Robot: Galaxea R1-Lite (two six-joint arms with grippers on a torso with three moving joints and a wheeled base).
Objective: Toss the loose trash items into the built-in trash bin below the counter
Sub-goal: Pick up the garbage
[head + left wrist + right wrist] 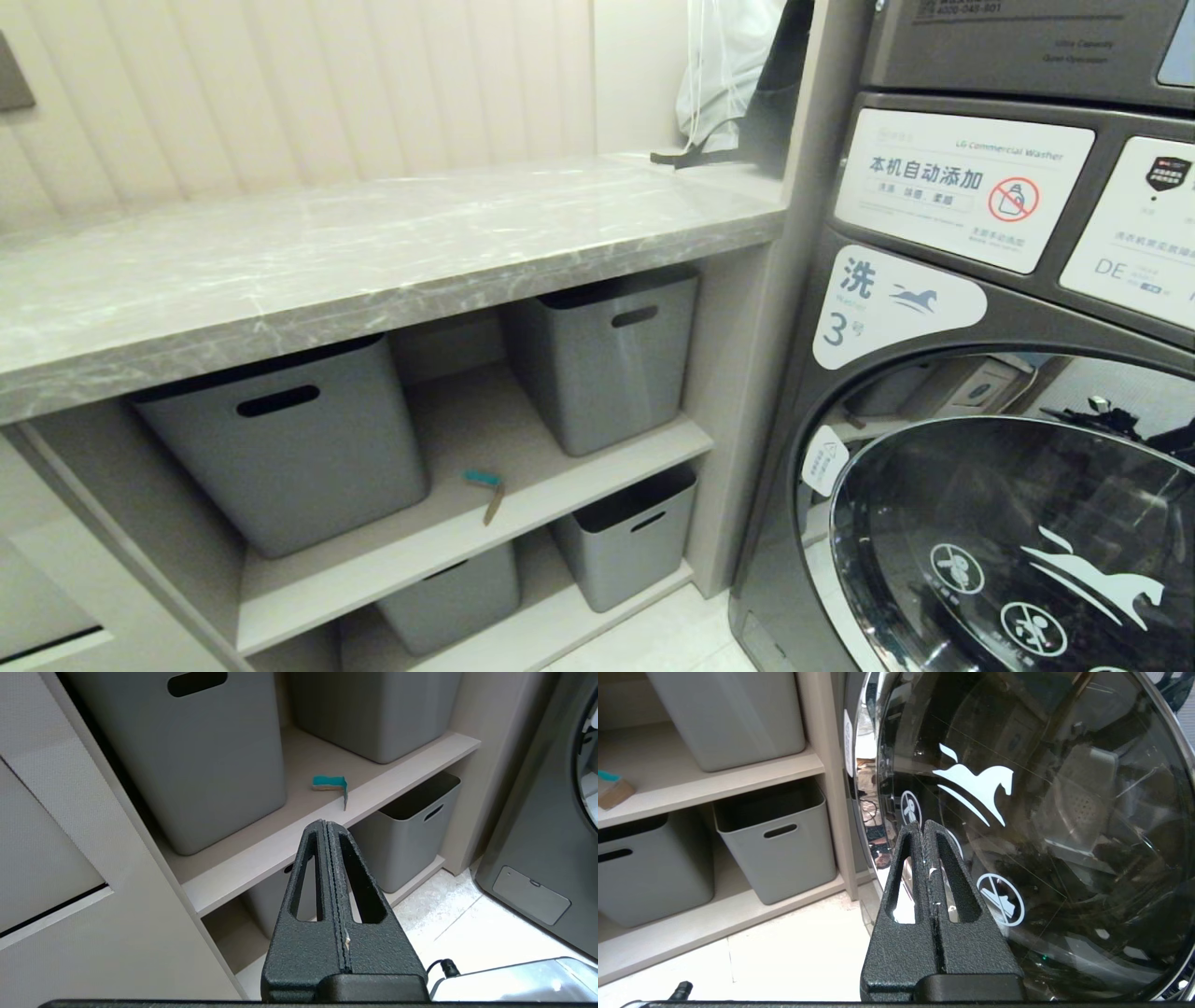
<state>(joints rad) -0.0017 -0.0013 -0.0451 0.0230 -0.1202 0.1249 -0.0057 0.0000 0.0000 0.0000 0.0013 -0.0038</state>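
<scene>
- Head view takes in the washing machine (990,373) filling the right side, and just beside it the counter (373,252), a long grey marble-look slab whose top shows no scraps from this angle.
- Under the counter sit open shelves holding four grey tubs (289,439), two on the upper shelf (485,523) and two on the one beneath.
- Further from the washing machine than the shelves stands a beige cabinet front (51,868) with a dark seam across it; it could be the built-in bin, as its inset panel looks like a flap, but no sticker shows, so I cannot tell.
- Left gripper (327,826) hangs out in front of the shelves with its fingers pressed together and nothing between them; right gripper (923,826) hangs before the washing machine's glass door, fingers likewise together and empty.
- One strip of trash (332,786), brown with a teal edge, lies on the upper shelf between the two tubs, near the shelf's front lip.
- It is bent into an L: the teal leg runs roughly along the shelf's length, the brown leg points out toward the front edge.
- By my reckoning the task has barely begun: this strip is not yet picked up, nothing is held, and the other scraps are out of sight.
</scene>
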